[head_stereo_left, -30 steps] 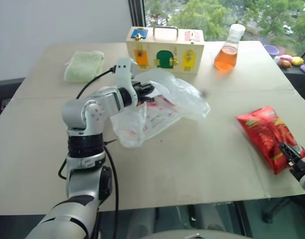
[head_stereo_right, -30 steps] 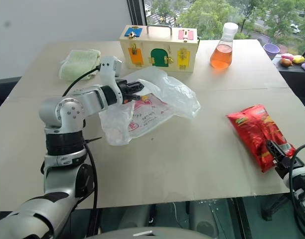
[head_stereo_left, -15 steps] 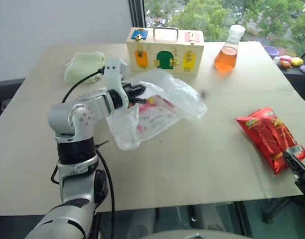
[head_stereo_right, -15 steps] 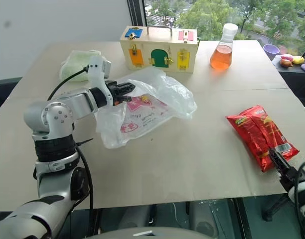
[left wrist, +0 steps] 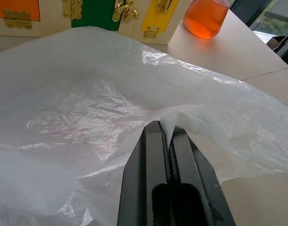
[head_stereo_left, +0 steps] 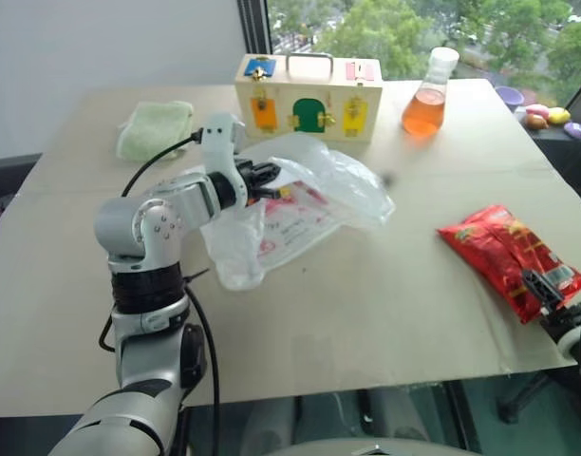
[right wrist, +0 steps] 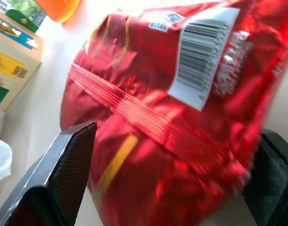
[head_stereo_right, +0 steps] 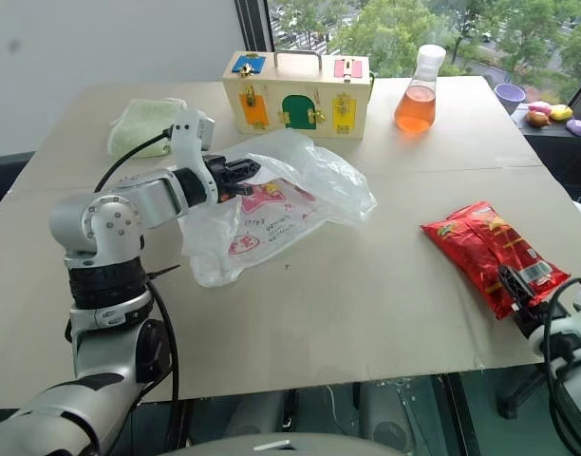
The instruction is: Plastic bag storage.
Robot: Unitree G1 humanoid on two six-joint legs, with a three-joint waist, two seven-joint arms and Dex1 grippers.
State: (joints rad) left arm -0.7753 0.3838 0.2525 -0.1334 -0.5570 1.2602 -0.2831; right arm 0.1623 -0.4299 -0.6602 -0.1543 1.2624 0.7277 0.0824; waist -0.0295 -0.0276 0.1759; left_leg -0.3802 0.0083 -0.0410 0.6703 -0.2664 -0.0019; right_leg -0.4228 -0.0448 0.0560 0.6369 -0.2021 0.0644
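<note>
Thin plastic bag (head_stereo_left: pixel 300 204) is on the counter (head_stereo_left: pixel 366 304) before the wooden box (head_stereo_left: pixel 308 84), my left pincer (left wrist: pixel 168 141) still clenched on a fold, right pincer (right wrist: pixel 172 169) now gaping around the red snack packet (head_stereo_left: pixel 512 258), so storing hasn't started.

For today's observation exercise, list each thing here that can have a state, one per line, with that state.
Plastic bag: crumpled on the table, partly lifted.
Left hand: shut on the plastic bag.
Right hand: open around the snack packet's end.
Flask: upright, capped, holding orange liquid.
Wooden box: doors closed.
Green cloth: bunched.
</note>
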